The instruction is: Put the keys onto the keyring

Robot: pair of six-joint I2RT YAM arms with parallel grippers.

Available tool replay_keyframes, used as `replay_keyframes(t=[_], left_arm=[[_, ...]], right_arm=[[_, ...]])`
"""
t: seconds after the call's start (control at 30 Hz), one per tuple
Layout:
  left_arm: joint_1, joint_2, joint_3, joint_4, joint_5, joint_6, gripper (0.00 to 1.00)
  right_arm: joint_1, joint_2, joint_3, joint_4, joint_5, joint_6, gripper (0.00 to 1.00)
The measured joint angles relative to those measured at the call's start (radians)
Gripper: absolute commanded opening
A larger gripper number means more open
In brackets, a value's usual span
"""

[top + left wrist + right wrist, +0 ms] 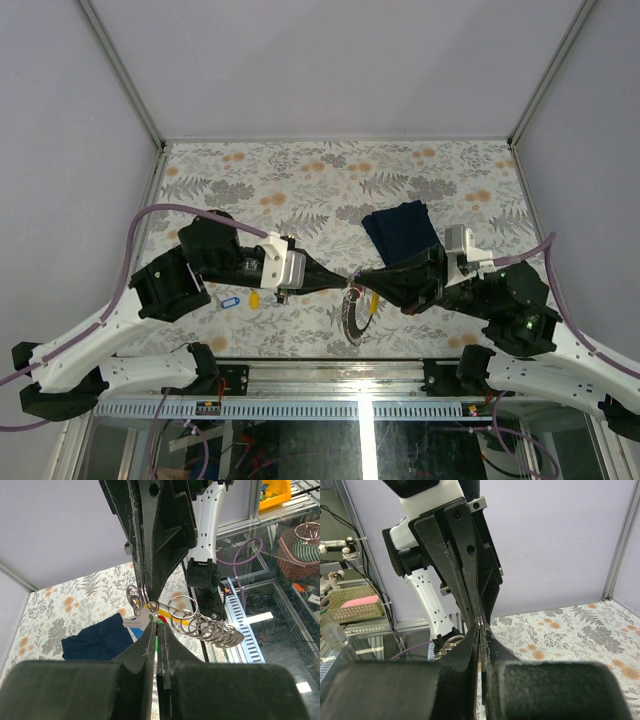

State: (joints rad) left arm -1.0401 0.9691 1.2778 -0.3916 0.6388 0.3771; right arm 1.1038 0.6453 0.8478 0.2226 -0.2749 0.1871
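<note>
Both pincers are fully closed, left pincer (157, 625) and right pincer (479, 626) pinching the keyring (200, 622) (tips meeting)

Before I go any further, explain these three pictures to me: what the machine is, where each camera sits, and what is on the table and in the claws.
These are two robot arms bolted at the near edge of a table with a flowered cover. The wide picture looks down from above and behind them; the other two come from a camera on each wrist, looking along that arm's own fingers.

The left gripper and the right gripper meet nose to nose at the middle, both shut. Between them they hold the keyring, a chain of silvery wire loops that hangs down from the tips. What exactly each pinches is too small to tell.

On the table lie a folded dark blue cloth, a key with a blue tag and one with a yellow tag.
</note>
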Motion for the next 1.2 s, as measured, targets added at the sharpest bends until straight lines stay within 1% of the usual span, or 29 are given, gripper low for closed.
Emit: replay_keyframes(t=[0.1, 0.2, 0.37, 0.6, 0.83, 0.97, 1.2], left_arm=[[0.000, -0.002, -0.013, 0.022, -0.002, -0.008, 0.11], [0.000, -0.013, -0.037, 0.056, -0.003, -0.026, 0.23], [0.000, -0.067, -0.112, 0.153, -0.007, -0.083, 0.33], [-0.001, -0.162, -0.233, 0.391, -0.038, -0.186, 0.35], [-0.001, -0.158, -0.298, 0.607, -0.044, -0.292, 0.35], [-0.001, -0.130, -0.323, 0.689, -0.043, -0.339, 0.35], [-0.001, -0.091, -0.331, 0.756, -0.031, -0.386, 0.35]], right_arm=[[0.001, -0.002, -0.026, 0.048, 0.014, 0.017, 0.00], [0.000, -0.002, -0.042, 0.087, 0.025, 0.024, 0.00], [0.000, -0.013, -0.045, 0.103, 0.021, -0.008, 0.00], [0.000, -0.046, -0.045, 0.084, -0.025, -0.094, 0.00], [0.000, -0.057, -0.045, 0.069, -0.068, -0.148, 0.00], [0.000, -0.060, -0.045, 0.069, -0.079, -0.163, 0.00], [0.000, -0.064, -0.045, 0.076, -0.084, -0.173, 0.00]])
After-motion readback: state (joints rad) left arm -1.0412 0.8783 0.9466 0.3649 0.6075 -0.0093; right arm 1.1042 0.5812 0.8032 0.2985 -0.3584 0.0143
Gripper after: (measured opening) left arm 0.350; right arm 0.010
